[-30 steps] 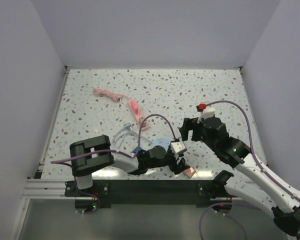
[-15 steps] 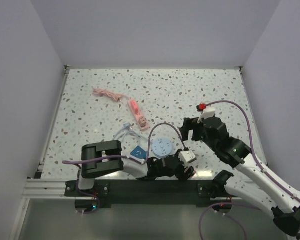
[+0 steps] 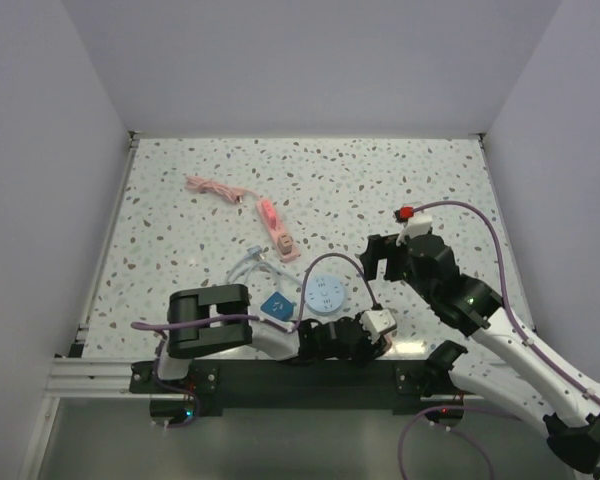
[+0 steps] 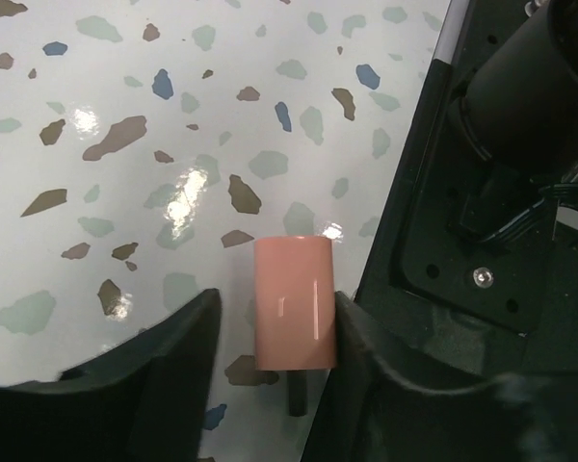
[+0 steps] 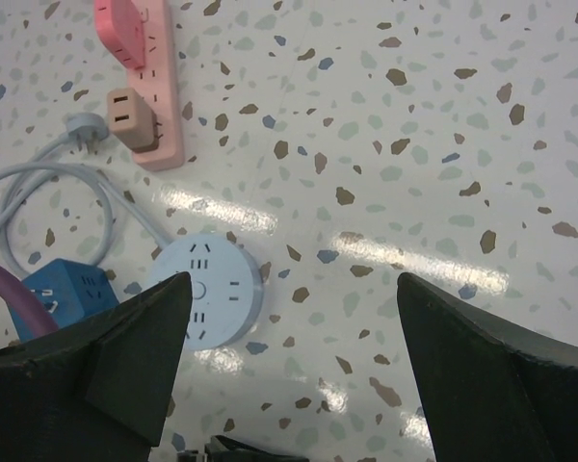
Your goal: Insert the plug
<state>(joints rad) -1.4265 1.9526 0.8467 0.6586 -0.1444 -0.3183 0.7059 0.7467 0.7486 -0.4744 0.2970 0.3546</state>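
Note:
A pink plug (image 4: 294, 303) lies flat on the speckled table by the black front rail, one dark prong pointing toward the camera. My left gripper (image 4: 275, 303) is open and straddles it: the right finger (image 4: 352, 346) is close against its side and the left finger (image 4: 173, 356) stands a little apart. In the top view the left gripper (image 3: 373, 330) is low at the near edge and hides the plug. A round light-blue socket (image 3: 326, 295) lies just behind it and shows in the right wrist view (image 5: 204, 289). My right gripper (image 5: 291, 284) is wide open and empty above the table.
A pink power strip (image 3: 275, 228) with a tan plug (image 5: 132, 117) in it trails a pink cable (image 3: 215, 188) to the back left. A blue cube socket (image 3: 276, 304) and a coiled white cable (image 3: 248, 265) lie left of the round socket. The black front rail (image 4: 482, 241) borders the plug.
My left gripper has swung right and toward the near edge, off the round socket, which now shows fully. It now covers the pink plug. The right arm has not moved.

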